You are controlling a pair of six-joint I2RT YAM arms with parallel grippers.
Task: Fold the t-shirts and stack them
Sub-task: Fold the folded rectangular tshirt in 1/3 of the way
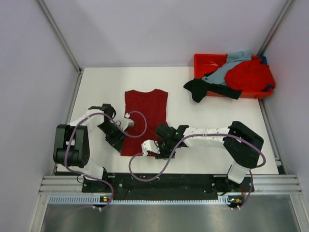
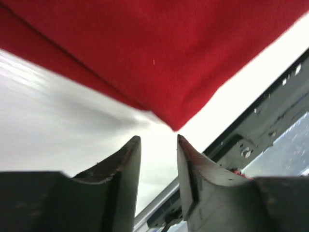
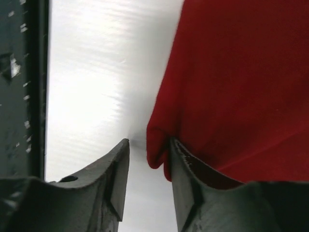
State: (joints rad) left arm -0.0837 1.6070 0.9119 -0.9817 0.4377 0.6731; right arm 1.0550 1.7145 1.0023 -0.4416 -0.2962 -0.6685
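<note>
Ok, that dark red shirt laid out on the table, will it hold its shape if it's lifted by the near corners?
Probably not: the crimson shirt lies flat on the table, and its corner looks thin and soft, so it would likely sag between lifted corners. It seems light. Pushed, it would probably bunch rather than slide whole.

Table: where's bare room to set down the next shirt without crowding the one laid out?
Two bare patches on the table: one right of the crimson shirt, between the black shirt and the right arm; one at the far-left corner, beside that shirt. Crowded: the near edge, where the left claw and right claw sit at its hem, and the tray corner.
</note>
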